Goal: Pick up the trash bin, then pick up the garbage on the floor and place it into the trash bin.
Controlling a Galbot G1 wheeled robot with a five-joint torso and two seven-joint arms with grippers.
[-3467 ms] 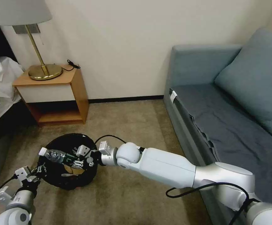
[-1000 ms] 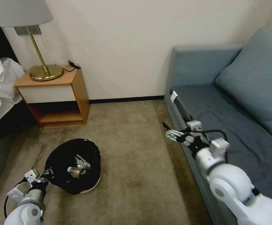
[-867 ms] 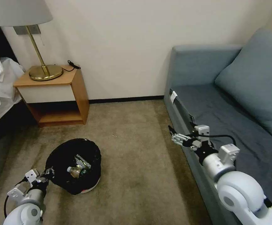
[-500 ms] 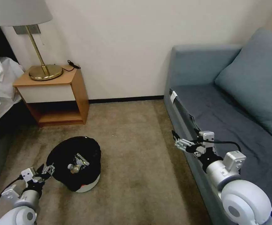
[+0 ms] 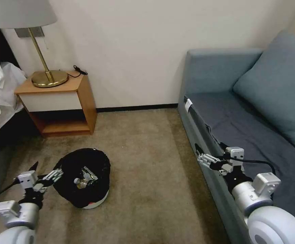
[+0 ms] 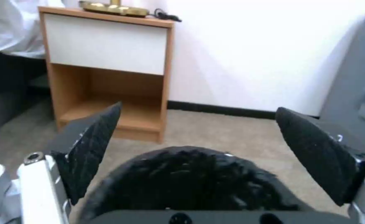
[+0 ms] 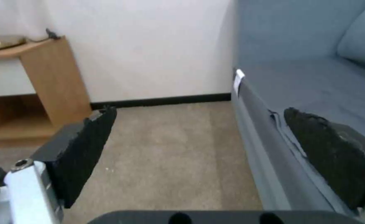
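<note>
Head view: bin on the carpet, both grippers released.
Left gripper (image 5: 44,173) hangs spread and empty just beside the trash bin (image 5: 83,181), which lies directly ahead of its fingers and holds the garbage (image 5: 83,178); the right gripper (image 5: 203,154), spread too, hangs well apart by the sofa (image 5: 222,112).

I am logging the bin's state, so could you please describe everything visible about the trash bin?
The trash bin is round and low, its white lower body showing beneath a crinkly black plastic liner. It stands upright on the carpet in front of the nightstand, with a bottle and wrappers inside. The open left gripper sits beside its rim, not gripping it.
</note>
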